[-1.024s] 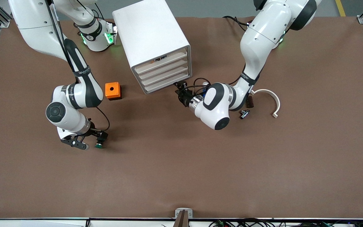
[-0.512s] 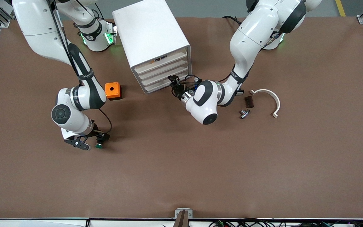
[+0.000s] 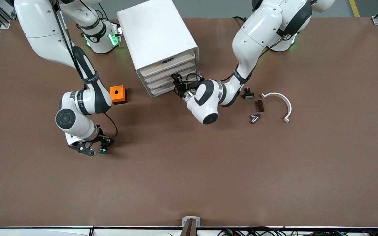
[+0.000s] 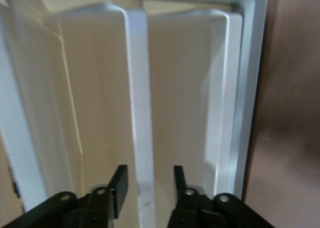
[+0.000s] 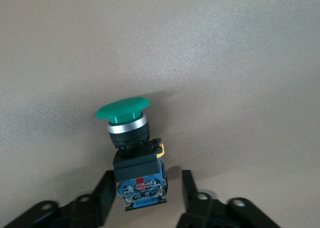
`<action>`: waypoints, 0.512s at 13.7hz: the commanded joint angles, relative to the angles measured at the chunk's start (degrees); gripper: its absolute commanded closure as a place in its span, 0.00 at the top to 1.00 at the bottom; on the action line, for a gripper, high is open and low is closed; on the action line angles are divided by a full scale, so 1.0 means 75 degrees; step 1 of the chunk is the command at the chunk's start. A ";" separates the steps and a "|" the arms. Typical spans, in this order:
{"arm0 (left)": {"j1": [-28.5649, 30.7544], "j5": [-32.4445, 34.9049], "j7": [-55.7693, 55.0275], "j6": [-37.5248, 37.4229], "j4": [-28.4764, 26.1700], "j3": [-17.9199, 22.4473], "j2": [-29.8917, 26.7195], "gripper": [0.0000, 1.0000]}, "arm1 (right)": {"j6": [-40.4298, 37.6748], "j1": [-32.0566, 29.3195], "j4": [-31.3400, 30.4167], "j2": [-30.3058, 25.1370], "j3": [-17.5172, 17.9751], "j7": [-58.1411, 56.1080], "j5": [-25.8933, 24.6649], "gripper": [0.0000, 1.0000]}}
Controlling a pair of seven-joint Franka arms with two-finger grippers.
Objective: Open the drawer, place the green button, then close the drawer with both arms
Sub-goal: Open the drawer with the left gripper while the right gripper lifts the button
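I have the left tool (image 4: 148, 188) spread astride a lip of the still-closed drawer (image 3: 172, 82) to pull it, while the right tool (image 5: 145, 193), spread about the button (image 5: 131, 153) on the table (image 3: 189, 170), readies the pickup.

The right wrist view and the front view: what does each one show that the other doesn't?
Only the right wrist view shows the button's detail: the green cap, silver ring, black-and-blue body, and the right tool's fingers open on either side of it.

Only the front view shows the cabinet, the left tool at the drawer fronts, the orange box, and small parts toward the left arm's end of the table.

Both show the button on the brown table with the right tool around it.
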 commanded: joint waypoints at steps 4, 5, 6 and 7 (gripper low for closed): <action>0.0017 -0.0278 0.0129 0.0358 0.0147 0.0160 0.0169 0.00 | -0.0064 0.0187 0.0122 0.0050 -0.0015 0.0207 -0.0113 0.00; 0.0262 -0.0278 0.0280 0.0358 0.0159 0.0160 0.0169 0.00 | -0.0122 0.0176 0.0181 0.0004 -0.0015 0.0172 -0.0113 0.00; 0.0404 -0.0278 0.0456 0.0358 0.0171 0.0160 0.0146 0.00 | -0.0308 0.0175 0.0204 -0.0090 -0.0015 0.0172 -0.0113 0.00; 0.0567 -0.0278 0.0631 0.0358 0.0310 0.0160 0.0158 0.00 | -0.0554 0.0175 0.0274 -0.0241 -0.0015 0.0183 -0.0102 0.00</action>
